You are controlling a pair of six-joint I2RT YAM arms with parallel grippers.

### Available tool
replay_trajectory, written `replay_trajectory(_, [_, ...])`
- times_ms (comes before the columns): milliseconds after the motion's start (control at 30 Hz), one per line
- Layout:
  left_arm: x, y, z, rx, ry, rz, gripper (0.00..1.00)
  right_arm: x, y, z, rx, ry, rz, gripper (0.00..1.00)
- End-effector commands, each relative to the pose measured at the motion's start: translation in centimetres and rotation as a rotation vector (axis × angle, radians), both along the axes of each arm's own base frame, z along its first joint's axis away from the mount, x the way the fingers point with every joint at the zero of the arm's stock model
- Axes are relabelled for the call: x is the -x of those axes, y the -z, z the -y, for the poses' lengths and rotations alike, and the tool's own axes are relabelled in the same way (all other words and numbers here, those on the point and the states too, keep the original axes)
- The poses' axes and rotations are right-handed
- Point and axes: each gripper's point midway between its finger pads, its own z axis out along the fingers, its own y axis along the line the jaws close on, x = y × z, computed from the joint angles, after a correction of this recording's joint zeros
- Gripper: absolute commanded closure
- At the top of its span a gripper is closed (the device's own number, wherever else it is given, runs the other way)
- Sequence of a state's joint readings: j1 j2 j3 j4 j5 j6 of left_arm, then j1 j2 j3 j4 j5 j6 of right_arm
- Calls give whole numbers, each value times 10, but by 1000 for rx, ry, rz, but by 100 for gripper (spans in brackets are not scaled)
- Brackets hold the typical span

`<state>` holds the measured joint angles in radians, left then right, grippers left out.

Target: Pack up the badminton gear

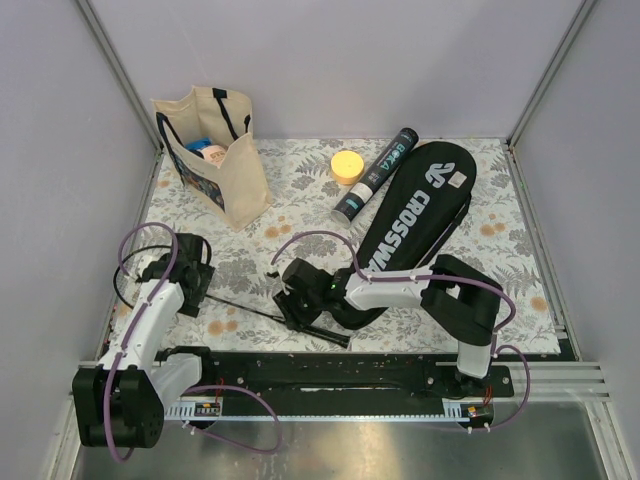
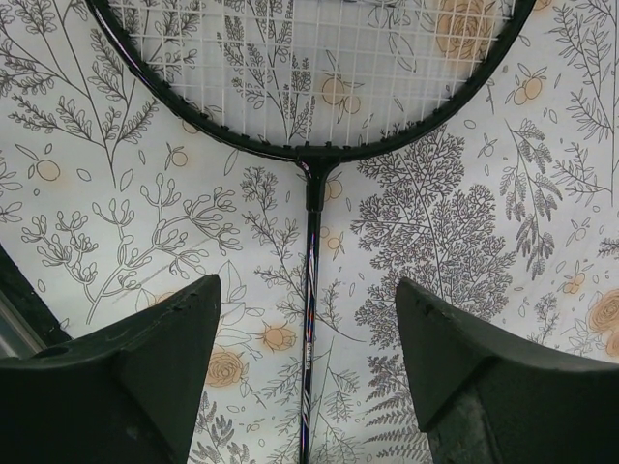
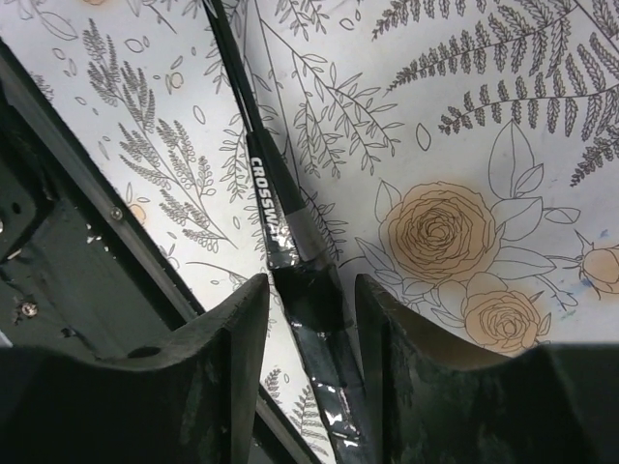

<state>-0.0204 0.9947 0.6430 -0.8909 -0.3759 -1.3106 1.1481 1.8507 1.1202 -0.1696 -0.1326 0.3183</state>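
Table covering [image 1: 500, 230]: white ground, grey botanical line print, scattered orange roses. Racket cover [image 1: 415, 215], 1 o'clock: black, white "CROSSWAY" lettering. Tube [image 1: 377, 175], 12 o'clock: black, white and teal lettering. Round container [image 1: 348, 166]: yellow. Tote bag [image 1: 225, 170], 10 o'clock: beige, dark handles. Racket [image 2: 311, 222]: black frame, white strings; shaft lettered white "CROSSWAY". Arm cables [image 1: 318, 234]: purple

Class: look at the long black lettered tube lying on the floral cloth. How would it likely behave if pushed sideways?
The long black lettered tube lies on its side, so a sideways push would probably roll it. The black racket-shaped cover close beside it might stop that roll.
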Motion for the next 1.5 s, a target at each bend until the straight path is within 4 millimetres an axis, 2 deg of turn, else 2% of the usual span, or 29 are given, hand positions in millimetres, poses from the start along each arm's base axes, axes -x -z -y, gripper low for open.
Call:
replay_trajectory(0, [2,0,3,25,5,9,24,-2,4,-6,10,-16,40,53])
replay_trajectory(100, [3,4,5,33,8,11,22,-1,8,-5,21,-4,40,59])
replay_trajectory(200, [4,10,9,56,18,16,20,-1,2,-5,-3,15,53,73])
replay_trajectory(367, [6,22,21,121,38,23,21,4,-32,-12,-108,15,48,86])
replay_trajectory(500, [-7,24,30,158,85,75,21,14,-60,-15,-203,-14,31,87])
replay_trajectory(533, [-13,22,33,166,110,99,21,15,-62,-13,-205,-9,27,88])
replay_trajectory(700, [-19,27,39,186,139,106,21,21,-74,-9,-233,-15,14,89])
replay_trajectory(800, [-17,37,46,227,146,103,23,27,-77,-12,-244,-25,-9,89])
replay_trajectory(900, [-16,43,52,261,158,107,31,30,-76,-14,-247,-23,-28,89])
replay_trajectory(933, [-15,45,53,269,159,104,37,32,-78,-15,-254,-23,-36,89])
replay_trajectory(967, [-12,47,54,275,157,99,47,34,-79,-16,-260,-25,-46,89])
replay_trajectory(1067, [-7,51,57,292,151,90,65,42,-83,-18,-288,-40,-85,85])
replay_trajectory(1200, [-7,46,58,296,154,116,97,50,-83,-16,-298,-46,-139,64])
replay_trajectory(1233, [-7,44,59,299,158,125,100,52,-83,-16,-301,-46,-148,59])
replay_trajectory(1300, [-9,39,60,306,169,149,100,55,-85,-15,-309,-47,-168,48])
replay_trajectory(1467, [-14,21,64,311,211,239,100,66,-103,-26,-403,-103,-282,34])
